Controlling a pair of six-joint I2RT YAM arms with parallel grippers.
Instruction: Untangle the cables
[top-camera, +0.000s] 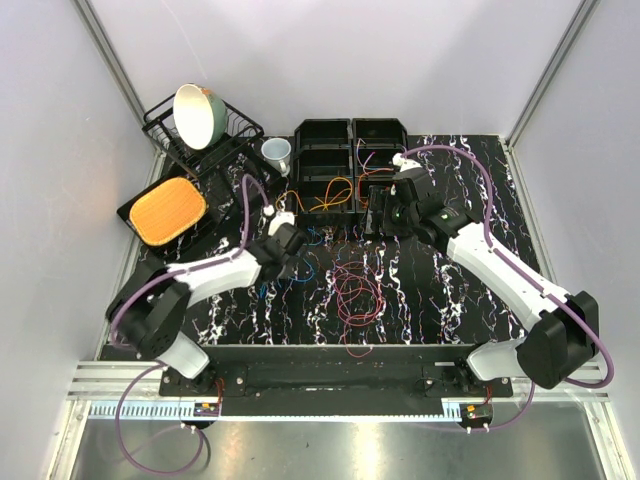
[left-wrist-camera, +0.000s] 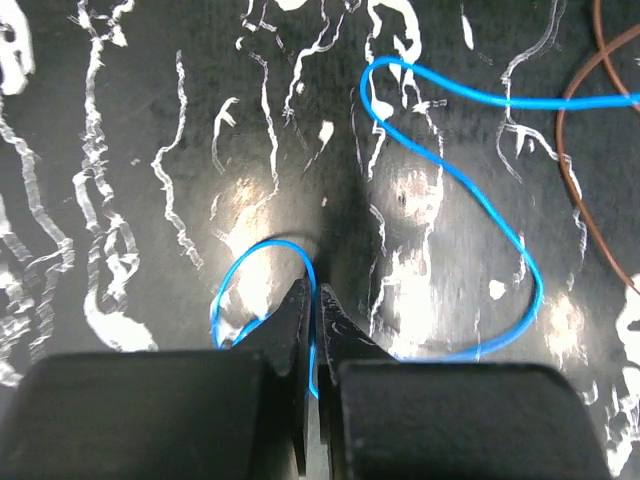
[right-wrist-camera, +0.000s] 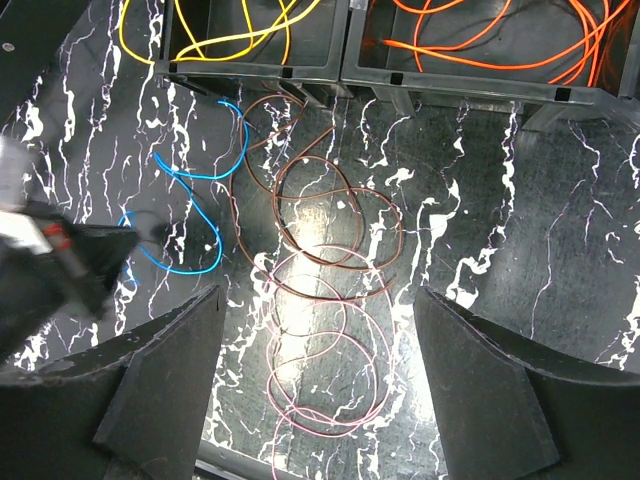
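Note:
My left gripper (left-wrist-camera: 313, 292) is shut on a thin blue cable (left-wrist-camera: 452, 205) that loops over the black marbled table; it also shows in the top view (top-camera: 293, 248) and at the left of the right wrist view (right-wrist-camera: 60, 270). My right gripper (right-wrist-camera: 318, 291) is open and empty, hovering above maroon-pink loops (right-wrist-camera: 330, 370) and brown-red loops (right-wrist-camera: 320, 210); in the top view it (top-camera: 378, 215) is by the bins. The blue cable (right-wrist-camera: 195, 180) lies left of the loops. A yellow cable (right-wrist-camera: 230, 40) and an orange cable (right-wrist-camera: 480, 50) lie in bins. The maroon tangle (top-camera: 355, 290) sits mid-table.
Black bins (top-camera: 322, 135) stand at the back centre. A wire dish rack with a bowl (top-camera: 200, 115), a white cup (top-camera: 277, 152) and a black tray with an orange pad (top-camera: 168, 210) are at the back left. A brown cable (left-wrist-camera: 575, 190) lies right of the left gripper.

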